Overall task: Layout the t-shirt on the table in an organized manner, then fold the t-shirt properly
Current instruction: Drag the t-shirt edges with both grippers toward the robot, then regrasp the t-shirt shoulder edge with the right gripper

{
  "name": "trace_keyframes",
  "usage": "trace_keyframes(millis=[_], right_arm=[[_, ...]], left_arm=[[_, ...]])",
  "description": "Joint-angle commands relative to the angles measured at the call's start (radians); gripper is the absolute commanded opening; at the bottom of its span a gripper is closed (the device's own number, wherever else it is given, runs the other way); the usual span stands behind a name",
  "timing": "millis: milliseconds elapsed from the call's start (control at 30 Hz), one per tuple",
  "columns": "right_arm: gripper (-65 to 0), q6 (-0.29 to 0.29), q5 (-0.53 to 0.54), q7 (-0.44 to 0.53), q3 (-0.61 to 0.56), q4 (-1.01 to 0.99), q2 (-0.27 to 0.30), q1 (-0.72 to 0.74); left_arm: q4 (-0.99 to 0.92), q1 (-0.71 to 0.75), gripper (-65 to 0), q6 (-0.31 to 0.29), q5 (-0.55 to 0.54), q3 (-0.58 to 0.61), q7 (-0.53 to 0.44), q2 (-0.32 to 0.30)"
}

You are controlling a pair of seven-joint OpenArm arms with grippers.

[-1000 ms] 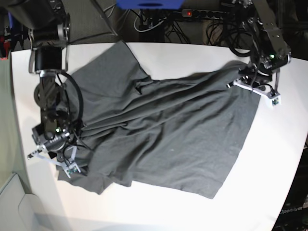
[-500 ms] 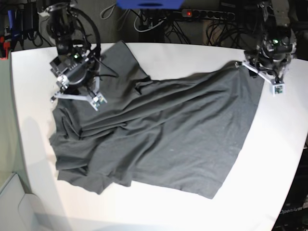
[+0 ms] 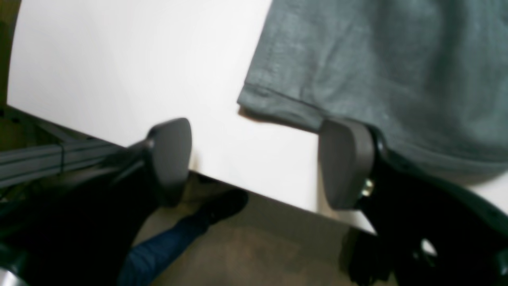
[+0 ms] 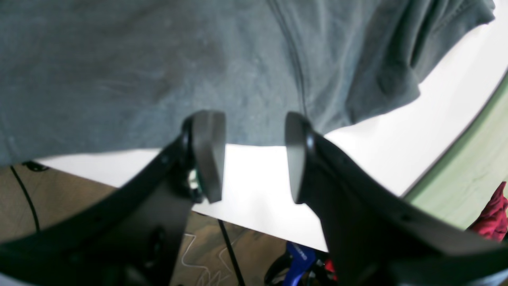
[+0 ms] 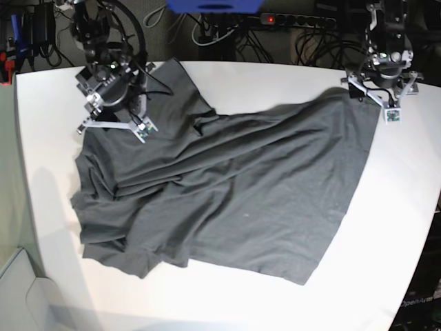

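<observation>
The dark grey t-shirt lies spread and wrinkled across the white table, its left part bunched in folds. My right gripper hangs over the shirt's far-left edge. In the right wrist view this gripper is open with nothing between its fingers, and the t-shirt lies just beyond the fingertips. My left gripper sits at the shirt's far-right corner. In the left wrist view it is wide open and empty above bare table, beside the t-shirt's hemmed corner.
Behind the table's far edge are a power strip with a red light, cables and a blue object. Below the table edge a leg in blue trousers with a dark shoe shows. A red object lies off the table's side.
Both grippers opened and let go of the shirt. The right arm swept from the near-left corner to the far left, leaving that side in place. The left arm drew back toward the far edge.
</observation>
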Motion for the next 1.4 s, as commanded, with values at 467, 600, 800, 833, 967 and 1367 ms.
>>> trace_keyframes(millis=[467, 600, 800, 833, 967, 1367], right_arm=[[-39.4, -0.002, -0.003, 0.008, 0.004, 0.016, 0.002, -0.024], [-39.4, -0.002, -0.003, 0.005, -0.001, 0.016, 0.002, -0.026], [-39.4, -0.002, 0.002, 0.010, -0.004, 0.017, -0.023, -0.058], [-39.4, -0.002, 0.002, 0.010, -0.005, 0.017, -0.027, -0.058], [-39.4, -0.002, 0.002, 0.010, -0.056, 0.019, -0.027, -0.081], [-39.2, -0.002, 0.004, 0.011, -0.119, -0.010, -0.046, -0.046]], left_arm=[[-0.059, -0.105, -15.6, 0.006, 0.016, -0.004, -0.034, 0.076], [-0.111, -0.139, -22.1, 0.006, 0.016, -0.001, -0.035, 0.076], [-0.141, -0.161, -57.3, 0.006, 0.016, -0.004, -0.031, 0.077], [-0.140, -0.161, -61.3, 0.007, 0.016, -0.005, -0.026, 0.077], [-0.129, -0.159, -64.4, 0.013, 0.016, -0.005, -0.025, 0.074], [-0.128, -0.153, -64.9, 0.013, 0.016, -0.007, -0.025, 0.070]])
